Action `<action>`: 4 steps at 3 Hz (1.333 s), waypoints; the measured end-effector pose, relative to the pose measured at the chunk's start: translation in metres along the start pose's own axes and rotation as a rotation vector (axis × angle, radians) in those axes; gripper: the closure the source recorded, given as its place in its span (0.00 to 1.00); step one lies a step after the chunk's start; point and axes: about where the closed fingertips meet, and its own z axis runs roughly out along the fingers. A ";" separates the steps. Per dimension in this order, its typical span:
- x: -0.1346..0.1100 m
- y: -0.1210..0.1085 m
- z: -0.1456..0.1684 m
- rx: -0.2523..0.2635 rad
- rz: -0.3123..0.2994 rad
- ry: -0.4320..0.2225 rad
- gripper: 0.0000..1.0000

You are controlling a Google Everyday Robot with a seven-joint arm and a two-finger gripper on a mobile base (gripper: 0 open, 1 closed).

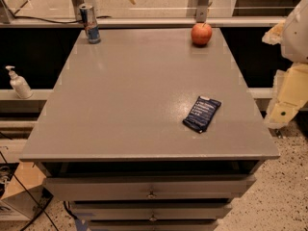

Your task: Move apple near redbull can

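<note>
The apple [201,33] is small, round and red-orange. It stands at the far right corner of the grey table top [139,90]. The redbull can [89,24], slim with a silver top and a blue and silver body, stands upright at the far left corner, about a table's width from the apple. My gripper [287,81] is at the right edge of the view, beside the table's right side. It is off the table top, to the right of the apple and nearer the camera. It holds nothing that I can see.
A dark blue snack packet [202,113] lies flat on the table's near right part. A white pump bottle [19,83] stands on a ledge left of the table. Drawers [151,191] sit under the front edge. A rail runs behind the table.
</note>
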 end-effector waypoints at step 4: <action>-0.022 -0.044 0.002 0.054 0.036 -0.318 0.00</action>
